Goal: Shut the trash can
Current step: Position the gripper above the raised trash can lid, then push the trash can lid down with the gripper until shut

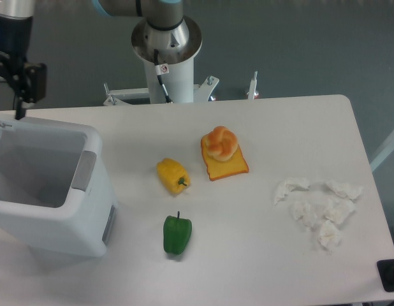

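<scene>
The trash can [88, 220] is a large white boxy bin at the table's left edge. It stands open and its grey-white inside shows. A grey latch tab [83, 171] sits on its right rim. A small white piece at the far left [0, 122] looks like the raised lid's edge; the rest of the lid is out of view. My gripper [18, 109] is black and hangs at the top left, just above the bin's back left rim. Only one thin finger shows clearly, so I cannot tell how the jaws stand.
A yellow pepper [173, 175] and a green pepper [177, 234] lie right of the bin. A bun on an orange slice [222, 153] lies mid-table. Several crumpled white tissues [318, 207] lie at the right. The robot base [166, 48] stands behind the table.
</scene>
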You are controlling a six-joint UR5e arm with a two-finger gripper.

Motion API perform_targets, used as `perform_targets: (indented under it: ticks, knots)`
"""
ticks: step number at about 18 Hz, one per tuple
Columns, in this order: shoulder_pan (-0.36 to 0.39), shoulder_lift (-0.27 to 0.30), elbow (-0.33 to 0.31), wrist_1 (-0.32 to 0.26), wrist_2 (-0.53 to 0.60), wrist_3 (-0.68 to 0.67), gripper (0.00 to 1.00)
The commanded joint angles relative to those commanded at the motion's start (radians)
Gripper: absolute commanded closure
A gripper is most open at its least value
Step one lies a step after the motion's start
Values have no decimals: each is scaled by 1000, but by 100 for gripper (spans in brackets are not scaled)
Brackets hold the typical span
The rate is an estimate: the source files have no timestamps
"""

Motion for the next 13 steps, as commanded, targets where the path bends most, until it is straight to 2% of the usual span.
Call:
perform_targets:
  ticks: [8, 13]
  knots:
    - [84, -5, -3, 0, -2, -5, 0]
    - [94, -40, -3, 2, 3, -5, 0]
